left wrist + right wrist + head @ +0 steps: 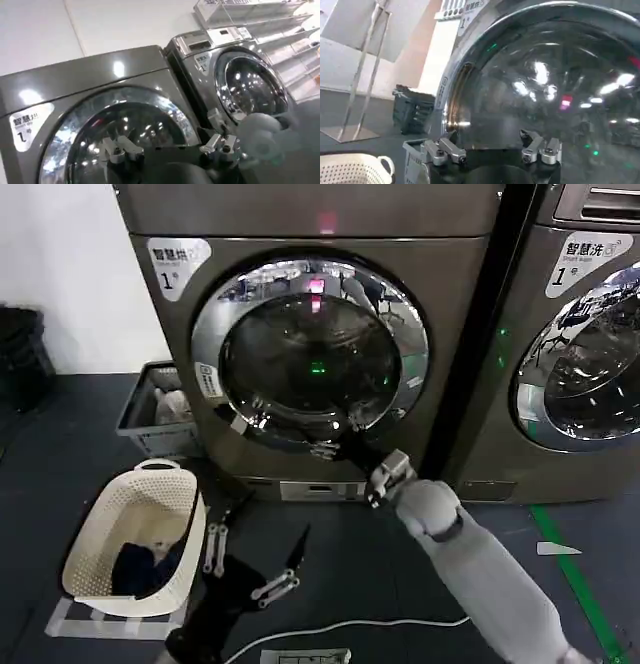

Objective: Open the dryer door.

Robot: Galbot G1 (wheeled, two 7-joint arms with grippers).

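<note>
Right gripper (pixel 388 476) up at the lower right edge of the door, fingers spread wide w/ nothing held; from its wrist cam both fingers (pixel 444 150) stand apart right under the domed glass. Whether a fingertip touches the ring yet, can't tell.

Now biggest first. The big bronze-grey front-loading dryer (pixel 170 364) w/ its white "1" corner sticker and small red light up top stands dead ahead. Set in its front, the large round dryer door (pixel 310 349), wide shiny chrome ring around dark domed glass, sits flush, so closed as far as I can see. To the robot's right, a second similar machine w/ its own chrome-ringed door (pixel 585 369): not ours. On the dark floor (pixel 60 434) to the left, a cream perforated plastic laundry basket (pixel 135 534) w/ dark cloth inside, and behind it a grey crate (pixel 145 409) beside the dryer.

Left gripper (pixel 230 554) hangs low near the basket, well apart from the door, fingers open too; idle, I'd say.

Key relation: door lies just above and to the left of the right gripper, that arm far nearer. Door's a flat disc facing the robot; which side the hinge sits on I can't make out. Next, in my judgement: hook the rim, pull outward toward the robot.
</note>
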